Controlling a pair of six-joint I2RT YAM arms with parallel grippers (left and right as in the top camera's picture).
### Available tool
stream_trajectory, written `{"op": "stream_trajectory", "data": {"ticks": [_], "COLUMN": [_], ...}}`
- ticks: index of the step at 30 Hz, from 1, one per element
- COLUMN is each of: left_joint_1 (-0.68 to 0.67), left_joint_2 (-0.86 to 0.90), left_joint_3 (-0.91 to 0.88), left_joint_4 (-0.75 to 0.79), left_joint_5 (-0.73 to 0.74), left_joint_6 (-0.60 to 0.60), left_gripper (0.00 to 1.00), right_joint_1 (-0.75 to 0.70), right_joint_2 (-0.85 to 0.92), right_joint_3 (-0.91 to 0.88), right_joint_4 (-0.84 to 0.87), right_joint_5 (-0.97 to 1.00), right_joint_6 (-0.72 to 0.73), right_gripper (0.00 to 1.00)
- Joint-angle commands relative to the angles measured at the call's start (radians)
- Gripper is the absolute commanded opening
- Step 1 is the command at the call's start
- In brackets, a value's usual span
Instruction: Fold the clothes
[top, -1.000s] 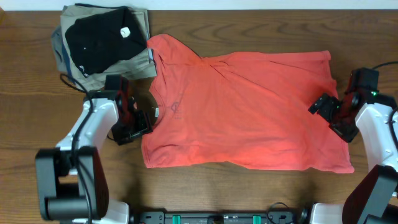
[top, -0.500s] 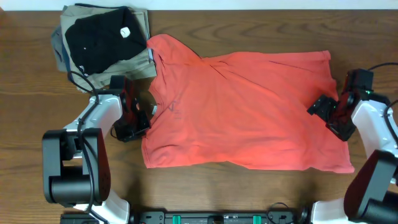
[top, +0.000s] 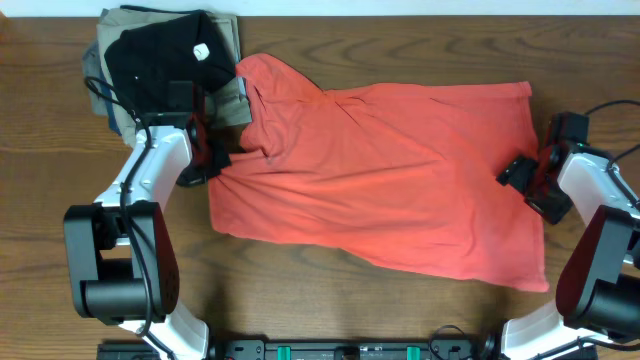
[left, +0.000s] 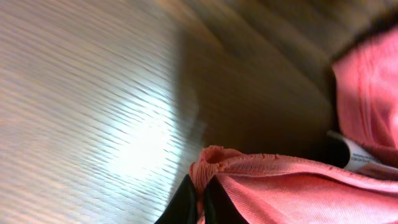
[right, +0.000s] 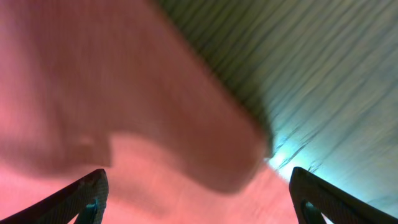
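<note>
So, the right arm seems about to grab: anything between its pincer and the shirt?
Nothing visible. The open right pincer sits at the edge of the shirt, only fabric below it. The left pincer is shut on its other end.

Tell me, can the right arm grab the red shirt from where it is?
Probably yes. The right gripper is open at the edge of the red shirt. Its wrist camera shows the cloth right ahead of its spread fingers, with nothing blocking.
</note>
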Motion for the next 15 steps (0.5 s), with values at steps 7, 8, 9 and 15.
{"op": "stream_trajectory", "data": {"ticks": [7,8,9,15], "left_joint_1": [0.026,0.026,0.026,0.026], "left_joint_2": [-0.004,-0.004,-0.004,-0.004], "left_joint_3": [0.015,0.015,0.015,0.015], "left_joint_4": [-0.056,-0.064,-0.071,-0.082], "left_joint_5": [-0.112,-0.108,-0.102,-0.054], "left_joint_6": [-0.096,-0.095,-0.095,-0.05], "left_gripper": [0.35,0.42,0.43,0.71], "right_joint_1": [-0.041,-0.04,-0.04,-0.039], "right_joint_2": [0.014,0.019,0.025,0.078], "right_joint_3": [-0.005,-0.005,-0.005,-0.005], "right_joint_4": [0.019,0.02,0.02,0.021], "right_joint_5": [-0.026,-0.042,-0.06,-0.116], "right_joint_6": [0.018,0.018,0.017,0.007], "right_gripper": [0.91,0.91,0.9,0.88]}}
